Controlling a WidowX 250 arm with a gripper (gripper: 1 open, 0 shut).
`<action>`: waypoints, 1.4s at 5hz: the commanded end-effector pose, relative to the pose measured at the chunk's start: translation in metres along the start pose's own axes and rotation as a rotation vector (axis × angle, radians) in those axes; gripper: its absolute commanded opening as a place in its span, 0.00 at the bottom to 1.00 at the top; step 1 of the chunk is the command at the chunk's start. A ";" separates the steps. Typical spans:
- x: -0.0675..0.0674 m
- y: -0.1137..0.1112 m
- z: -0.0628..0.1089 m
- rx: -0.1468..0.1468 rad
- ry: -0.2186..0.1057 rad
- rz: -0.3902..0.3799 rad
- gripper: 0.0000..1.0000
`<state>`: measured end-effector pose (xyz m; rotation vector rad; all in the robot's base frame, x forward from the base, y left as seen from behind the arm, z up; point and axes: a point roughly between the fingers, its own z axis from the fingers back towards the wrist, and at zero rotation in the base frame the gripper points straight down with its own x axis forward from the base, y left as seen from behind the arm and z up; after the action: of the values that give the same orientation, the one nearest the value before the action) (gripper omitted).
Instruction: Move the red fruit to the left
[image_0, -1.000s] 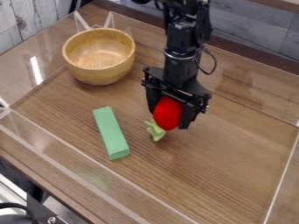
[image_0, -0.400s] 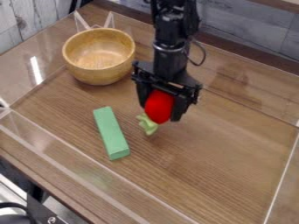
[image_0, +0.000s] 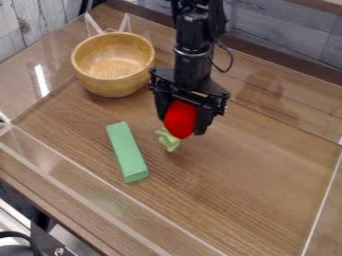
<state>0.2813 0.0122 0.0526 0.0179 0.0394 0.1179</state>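
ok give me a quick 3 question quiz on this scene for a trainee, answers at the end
1. True or false: the green block lies inside the wooden bowl.
2. Multiple choice: which thing is at the tool? a) the wooden bowl b) the red fruit c) the green block
3. Fill in the blank: the leafy stem end of the red fruit is ____ in colour.

Key: 1 false; 2 b; 3 green

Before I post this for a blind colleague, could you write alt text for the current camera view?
A black robot gripper is at a red toy fruit with green leaves on a wooden table. A green rectangular block and a wooden bowl are also there.
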 end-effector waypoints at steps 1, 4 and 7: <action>0.007 0.001 0.009 0.007 -0.050 -0.031 0.00; 0.004 0.017 0.054 -0.020 -0.088 0.008 0.00; 0.035 0.108 0.066 -0.025 -0.130 0.146 0.00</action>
<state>0.3003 0.1152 0.1030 -0.0150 -0.0339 0.2684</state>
